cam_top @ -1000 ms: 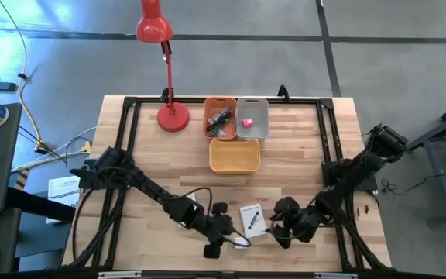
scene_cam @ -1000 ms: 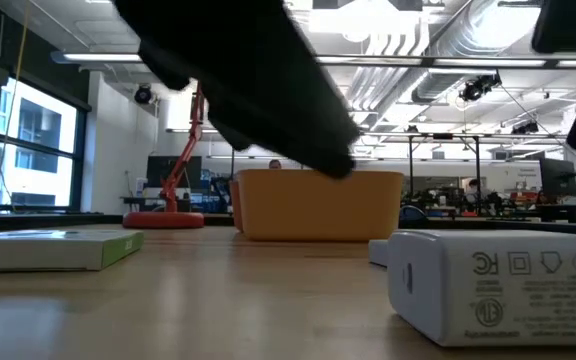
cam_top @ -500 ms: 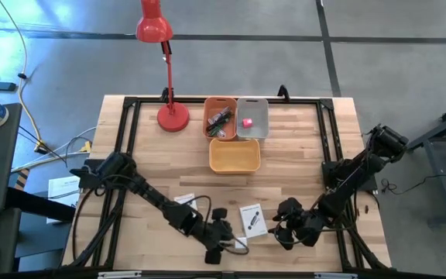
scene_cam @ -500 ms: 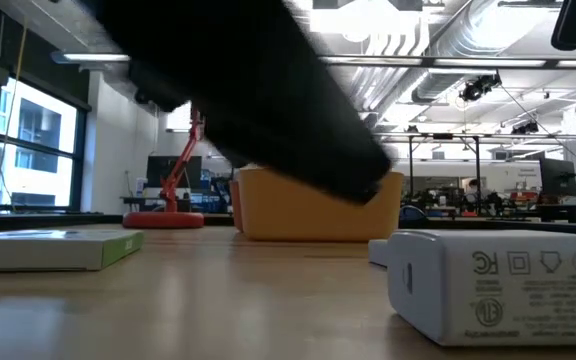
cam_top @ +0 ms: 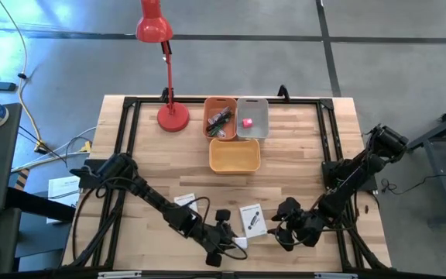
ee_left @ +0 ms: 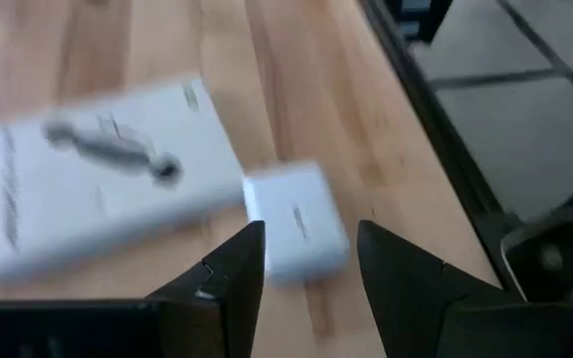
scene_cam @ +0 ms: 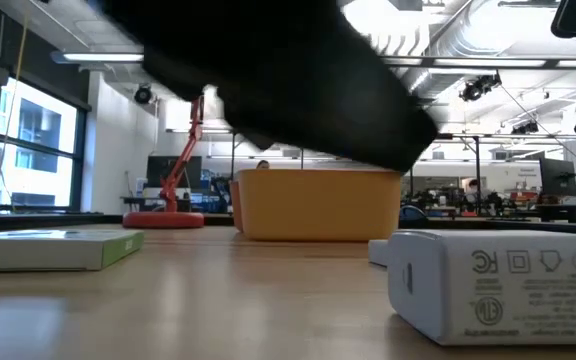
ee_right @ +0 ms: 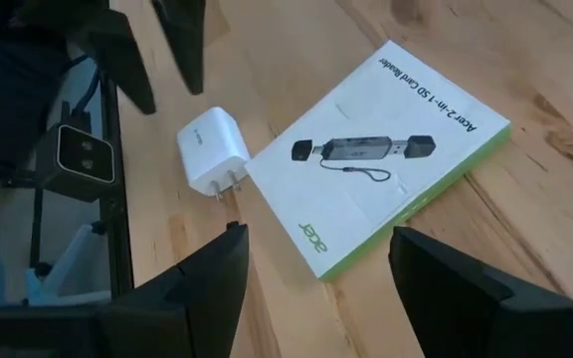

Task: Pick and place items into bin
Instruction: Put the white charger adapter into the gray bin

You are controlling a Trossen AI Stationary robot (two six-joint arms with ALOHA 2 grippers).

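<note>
A white block [ee_left: 294, 221] lies flat on the wooden table near its front edge, also in the high view [cam_top: 241, 242] and low view [scene_cam: 488, 290]. My left gripper [ee_left: 311, 259] is open, its fingertips just short of the block, one on either side of its near end. A white card box with a green edge [ee_right: 386, 164] lies flat beside the block. My right gripper [ee_right: 316, 259] is open above the table to the right of that card, holding nothing. A second white card [cam_top: 184, 200] lies farther left. A red-pink cube [cam_top: 247, 122] sits in the grey bin [cam_top: 254, 128].
Three bins stand at the far middle: an orange one [cam_top: 220, 116] with dark items, the grey one, and a yellow-orange one [cam_top: 235, 164] in front of them. A red desk lamp [cam_top: 173, 116] stands at the far left. A black frame [cam_top: 130, 139] edges the table.
My left gripper has shifted a little toward the table's right and near edge, closer to the white block, tipping further down. The second white card, which the arm covered, now shows.
</note>
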